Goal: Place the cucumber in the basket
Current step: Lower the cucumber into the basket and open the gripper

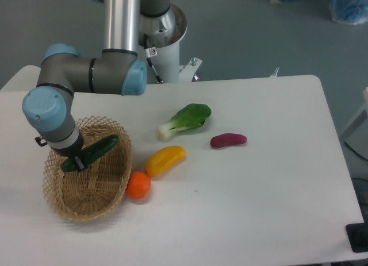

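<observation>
I've got the gripper (78, 161) clamped on the cucumber (94, 151), holding it tilted over the basket (112, 188), its upper end toward the basket's right rim, with the orange (138, 185) touching that rim outside and the yellow fruit (165, 160) just right of it.

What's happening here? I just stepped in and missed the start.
A single robot arm's end effector grips a dark green, slender cucumber and holds it over the oval tan wicker basket at the table's left. It hasn't been released. A yellow fruit, orange fruit, leafy bok choy and purple eggplant lie on the white table.
</observation>
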Robot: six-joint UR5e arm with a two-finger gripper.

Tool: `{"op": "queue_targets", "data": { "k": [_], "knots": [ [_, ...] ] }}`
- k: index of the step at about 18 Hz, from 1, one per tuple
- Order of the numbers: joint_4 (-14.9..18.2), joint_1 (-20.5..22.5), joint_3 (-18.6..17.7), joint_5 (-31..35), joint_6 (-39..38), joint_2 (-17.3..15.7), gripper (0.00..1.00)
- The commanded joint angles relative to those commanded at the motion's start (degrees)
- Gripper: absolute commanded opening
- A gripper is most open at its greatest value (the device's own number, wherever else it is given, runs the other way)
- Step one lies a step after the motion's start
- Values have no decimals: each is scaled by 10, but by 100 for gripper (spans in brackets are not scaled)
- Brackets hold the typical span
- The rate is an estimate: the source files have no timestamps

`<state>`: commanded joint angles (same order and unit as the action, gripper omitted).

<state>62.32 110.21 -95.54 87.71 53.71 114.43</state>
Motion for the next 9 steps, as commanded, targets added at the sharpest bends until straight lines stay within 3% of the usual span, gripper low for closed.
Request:
{"op": "queue_targets", "data": {
  "k": [6,9],
  "knots": [
    [-4,10,3,8,-10,-11,100],
    [2,59,5,7,-4,-30,100]
  ]
}}
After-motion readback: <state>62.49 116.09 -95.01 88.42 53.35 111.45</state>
